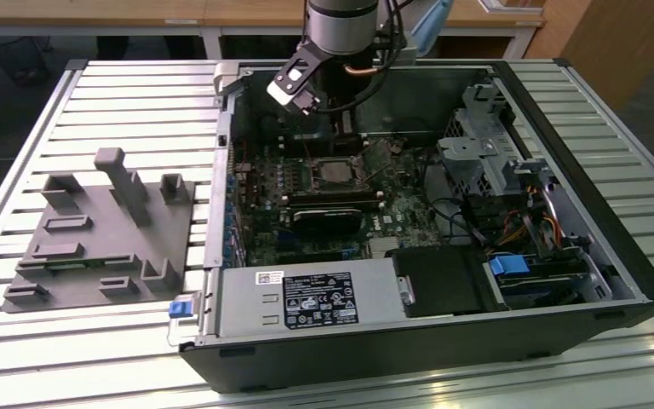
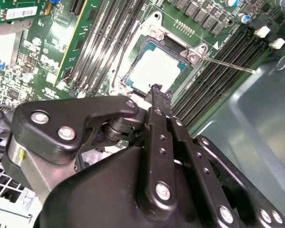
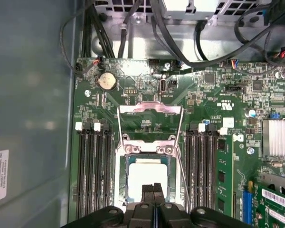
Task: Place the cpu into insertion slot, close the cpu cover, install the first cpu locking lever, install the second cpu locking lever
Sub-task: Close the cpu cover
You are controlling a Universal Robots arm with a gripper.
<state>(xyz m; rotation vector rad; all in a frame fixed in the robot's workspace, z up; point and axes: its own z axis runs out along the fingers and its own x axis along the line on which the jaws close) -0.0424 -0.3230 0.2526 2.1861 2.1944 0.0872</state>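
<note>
The cpu [image 3: 145,179] is a pale square chip lying inside the insertion slot [image 3: 124,183] on the green board; it also appears in the second wrist view [image 2: 156,71]. The cpu cover [image 3: 149,109] is a thin metal frame swung back open beyond the socket, with board showing through its window. A thin wire locking lever [image 3: 182,168] runs along one side of the socket and sticks out unlatched [image 2: 228,64]. My gripper [image 3: 153,189] is shut with nothing between its fingers, and its tips [image 2: 156,90] hover at the cpu's near edge. In the exterior view the arm [image 1: 339,34] reaches down into the case over the socket [image 1: 333,173].
Long black memory slots [image 3: 92,166] flank the socket on both sides. A black fan cooler [image 1: 329,215] lies just in front of the socket, with the power supply [image 1: 304,298] nearer the front. The drive cage [image 1: 480,145] and cables fill the exterior view's right. A grey fixture [image 1: 100,230] stands outside the case.
</note>
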